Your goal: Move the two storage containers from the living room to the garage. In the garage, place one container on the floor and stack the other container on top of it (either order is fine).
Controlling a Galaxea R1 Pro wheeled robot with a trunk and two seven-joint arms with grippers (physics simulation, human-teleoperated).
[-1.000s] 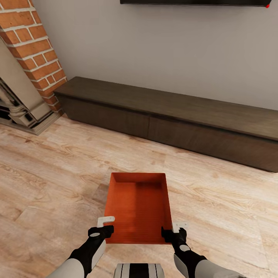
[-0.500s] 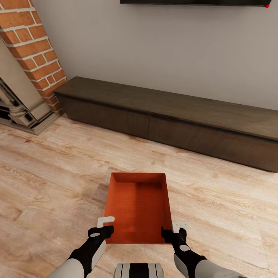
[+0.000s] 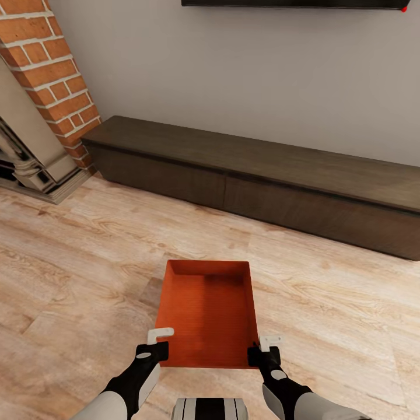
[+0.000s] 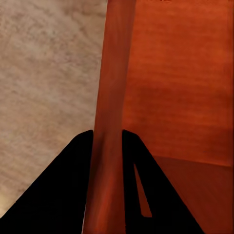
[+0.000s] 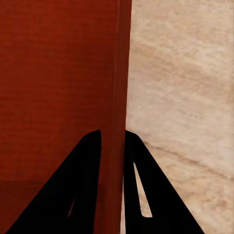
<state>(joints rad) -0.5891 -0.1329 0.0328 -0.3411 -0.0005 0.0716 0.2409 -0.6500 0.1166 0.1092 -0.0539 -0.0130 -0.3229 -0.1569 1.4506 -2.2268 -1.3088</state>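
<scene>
One orange-red open-top storage container sits empty on the light wood planks of the living room. My left gripper is shut on its near left wall, and my right gripper is shut on its near right wall. In the left wrist view the black fingers of the left gripper straddle the container wall. The right wrist view has the right gripper clamped on the other wall the same way. The garage and its floor are out of view.
A long low dark-brown cabinet runs along the grey wall ahead. The red brick fireplace stands at the left. A dark screen edge hangs high on the wall. Open planks lie on both sides of the container.
Both grippers have closed on the container's walls, and it has shifted very slightly left. The room has not moved.
</scene>
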